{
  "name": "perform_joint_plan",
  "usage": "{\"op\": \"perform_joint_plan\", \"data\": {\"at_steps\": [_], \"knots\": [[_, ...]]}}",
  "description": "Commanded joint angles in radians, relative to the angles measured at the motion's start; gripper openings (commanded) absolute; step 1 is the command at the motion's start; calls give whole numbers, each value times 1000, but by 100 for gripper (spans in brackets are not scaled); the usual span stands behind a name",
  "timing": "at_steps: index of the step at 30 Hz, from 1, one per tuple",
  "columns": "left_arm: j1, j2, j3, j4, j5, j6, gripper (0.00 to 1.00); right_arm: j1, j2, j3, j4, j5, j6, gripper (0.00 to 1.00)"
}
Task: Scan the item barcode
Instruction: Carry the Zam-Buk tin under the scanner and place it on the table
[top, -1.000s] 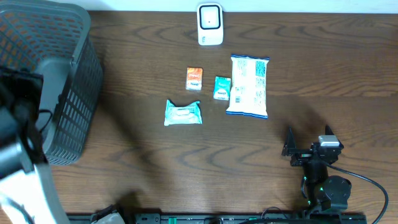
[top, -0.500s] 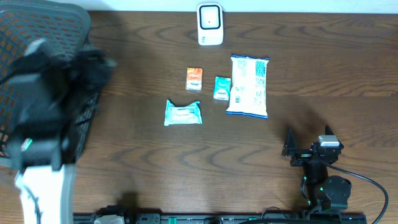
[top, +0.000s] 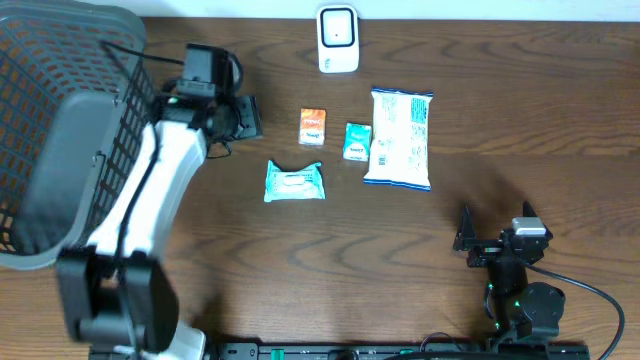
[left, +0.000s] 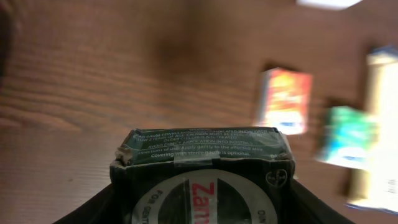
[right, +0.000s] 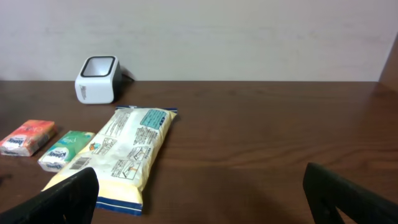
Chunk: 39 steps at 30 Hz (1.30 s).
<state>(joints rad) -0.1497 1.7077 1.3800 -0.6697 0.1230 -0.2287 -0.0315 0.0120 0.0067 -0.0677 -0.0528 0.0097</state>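
Note:
My left gripper (top: 247, 118) is shut on a dark green box (left: 202, 155) with small white print and a round label. It hangs over the table just left of the orange packet (top: 313, 127). In the overhead view the box is a dark shape at the fingers. The white barcode scanner (top: 338, 40) stands at the table's back centre, right of and beyond the held box. My right gripper (top: 497, 218) rests open near the front right, with nothing between its fingers (right: 65, 199).
A grey mesh basket (top: 60, 130) fills the left side. On the table lie a green packet (top: 357, 141), a long white snack bag (top: 400, 138) and a teal wipes pack (top: 294, 182). The right wrist view shows the scanner (right: 97, 79) and the bag (right: 127, 152).
My left arm has swung out from over the basket to the right and now hangs over the table beside the orange packet, box in its grip. The right arm has not moved.

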Motion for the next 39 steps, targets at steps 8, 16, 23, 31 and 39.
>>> {"op": "perform_joint_plan", "data": {"at_steps": [8,16,23,31,39], "knots": [[-20,144,12,40,76,45,65,-6,-5,-1,-5,1,-7,99],[-29,130,12,63,75,45,97,-6,-5,-1,-5,1,-7,99],[-26,9,12,46,76,5,98,-6,-5,-1,-5,1,-7,99],[-26,-273,12,-79,73,-61,99,-6,-5,-1,-5,1,-7,99],[29,-570,12,-242,-27,-85,99,-6,-5,-1,-5,1,-7,99]]}}
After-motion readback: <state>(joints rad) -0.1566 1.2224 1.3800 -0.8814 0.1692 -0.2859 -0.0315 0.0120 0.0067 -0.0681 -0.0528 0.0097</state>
